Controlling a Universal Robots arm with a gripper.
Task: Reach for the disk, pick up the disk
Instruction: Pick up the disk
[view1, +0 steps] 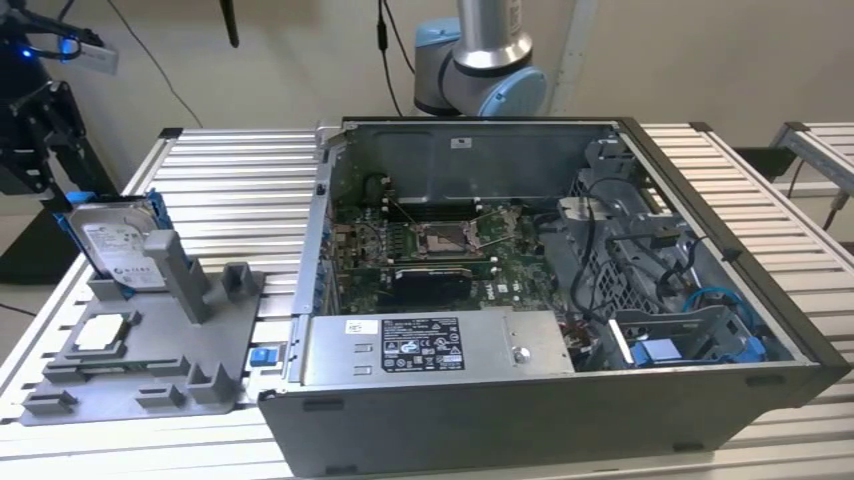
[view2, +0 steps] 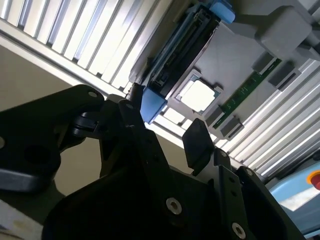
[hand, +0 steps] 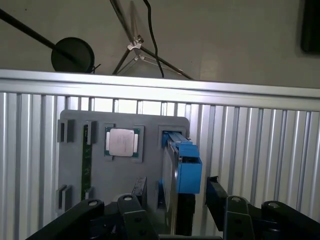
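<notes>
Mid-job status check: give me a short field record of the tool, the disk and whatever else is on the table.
tool: open, straddling the disk, not closed on it
disk: standing on edge in the grey fixture, blue bracket around it
chip: lying flat in the fixture, beside the disk
computer case: open, on the exterior view's right of the fixture
table: slatted metal, carries fixture and case

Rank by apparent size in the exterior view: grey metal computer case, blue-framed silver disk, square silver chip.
Largest: grey metal computer case
Then: blue-framed silver disk
Smallest: square silver chip
</notes>
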